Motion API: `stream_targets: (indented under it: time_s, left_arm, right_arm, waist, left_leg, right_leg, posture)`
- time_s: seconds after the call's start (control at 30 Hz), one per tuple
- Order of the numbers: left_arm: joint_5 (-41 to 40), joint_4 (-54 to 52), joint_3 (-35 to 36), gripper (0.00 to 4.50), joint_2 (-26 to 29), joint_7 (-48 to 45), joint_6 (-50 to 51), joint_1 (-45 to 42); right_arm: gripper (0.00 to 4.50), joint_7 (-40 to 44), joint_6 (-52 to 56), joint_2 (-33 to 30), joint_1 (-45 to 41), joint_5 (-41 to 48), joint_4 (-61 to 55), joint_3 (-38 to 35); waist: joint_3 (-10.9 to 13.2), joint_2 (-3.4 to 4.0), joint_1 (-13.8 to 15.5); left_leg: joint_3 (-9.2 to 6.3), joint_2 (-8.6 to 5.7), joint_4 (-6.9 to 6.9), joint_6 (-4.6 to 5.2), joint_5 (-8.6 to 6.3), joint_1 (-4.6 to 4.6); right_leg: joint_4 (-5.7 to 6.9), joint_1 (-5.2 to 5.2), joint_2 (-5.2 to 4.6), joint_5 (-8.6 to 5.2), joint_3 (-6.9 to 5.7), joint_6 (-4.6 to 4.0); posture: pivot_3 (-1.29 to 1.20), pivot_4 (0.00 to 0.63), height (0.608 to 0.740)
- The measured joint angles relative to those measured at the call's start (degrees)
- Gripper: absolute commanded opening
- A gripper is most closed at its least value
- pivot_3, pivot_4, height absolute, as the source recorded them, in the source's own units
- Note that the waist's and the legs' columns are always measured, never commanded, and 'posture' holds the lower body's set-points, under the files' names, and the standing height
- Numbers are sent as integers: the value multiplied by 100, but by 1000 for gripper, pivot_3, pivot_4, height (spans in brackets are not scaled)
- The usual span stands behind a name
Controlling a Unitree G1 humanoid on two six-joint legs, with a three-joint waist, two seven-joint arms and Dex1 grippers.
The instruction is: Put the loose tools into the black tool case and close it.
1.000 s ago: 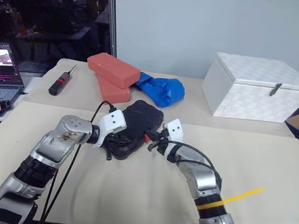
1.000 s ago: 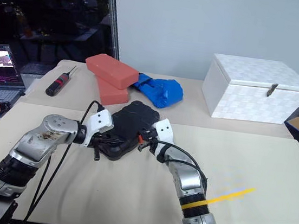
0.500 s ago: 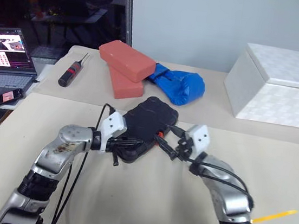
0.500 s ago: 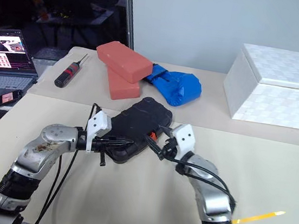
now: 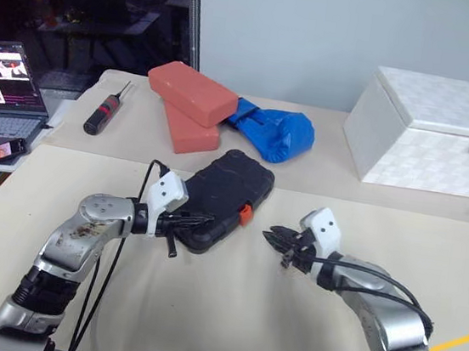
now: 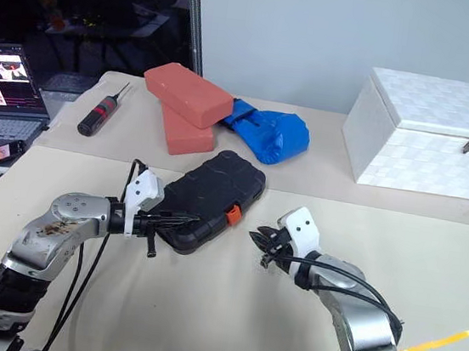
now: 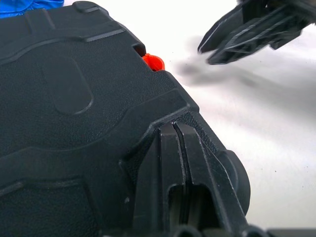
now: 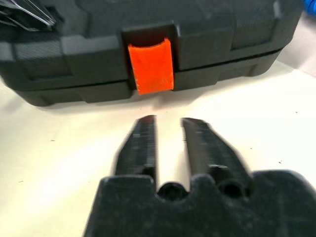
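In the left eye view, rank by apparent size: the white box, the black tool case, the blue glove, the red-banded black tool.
1. White box, clearly largest.
2. Black tool case.
3. Blue glove; it looks close to the case, and it lies farther from the camera, so this order is unsure.
4. Red-banded black tool, smallest.

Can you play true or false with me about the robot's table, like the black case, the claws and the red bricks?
1. The black hard-plastic tool case is closed. True.
2. The right claw is squeezing the small orange latch. False: it sits apart from the latch, holding nothing.
3. The left claw rests at the case's near corner, fingers together. True.
4. The two red bricks sit inside the white lidded box. False: they lie stacked on the table beside a blue glove.
5. The black tool with a red band lies on top of the case. False: it lies far off, near the laptop.
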Motion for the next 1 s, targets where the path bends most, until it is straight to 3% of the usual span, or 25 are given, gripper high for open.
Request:
stream_targets:
  time_s: [0.5, 0.8, 1.0]
  left_arm:
    - [58, 31, -116, 0, 39, 3, 73, -111]
    - [92, 90, -136, 0, 40, 19, 76, -144]
    - [102, 110, -206, 0, 42, 49, 75, -147]
  right_arm:
    - [13, 9, -325, 713, -822, -456, 1415, 536]
    - [13, 25, -358, 791, -832, -533, 1459, 527]
    - [13, 141, -235, 432, -523, -475, 809, 371]
  waist:
    - [0, 1, -7]
    - [0, 1, -17]
    - [-1, 0, 1]
  left_leg:
    - [-4, 0, 5, 0, 0, 35]
    - [-4, 1, 20, 0, 0, 46]
    - [-5, 0, 28, 0, 0, 60]
  right_leg:
    - [12, 38, 4, 19, 0, 34]
    - [50, 38, 6, 17, 4, 33]
    - [77, 45, 5, 3, 5, 28]
  posture:
    - [0, 150, 740]
    - [0, 150, 740]
    - [0, 150, 740]
